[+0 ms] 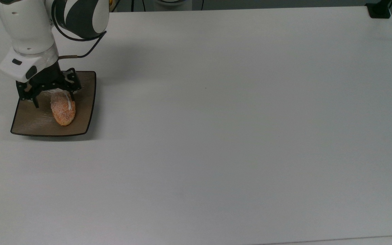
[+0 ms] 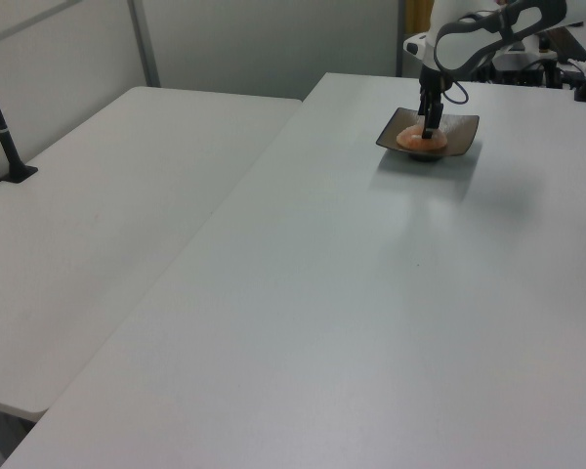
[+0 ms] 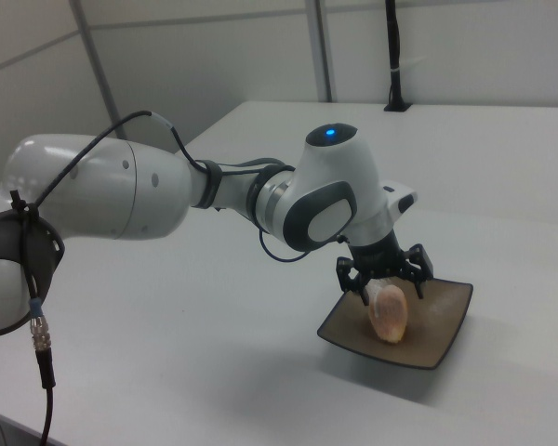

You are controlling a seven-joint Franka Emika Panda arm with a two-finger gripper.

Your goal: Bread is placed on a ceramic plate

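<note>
The bread, an oval orange-brown roll with a white stripe, lies on the square brown ceramic plate near the top view's left edge. My gripper stands open over the roll's far end, one finger on each side and neither pressing it. In the right view the bread rests in the plate just under the spread fingers of the gripper. The left view has the plate far back with the bread in it, the gripper above.
The plate sits close to the white table's left edge in the top view. A black clamp is at the far right corner. In the left view a second table adjoins, with a black post.
</note>
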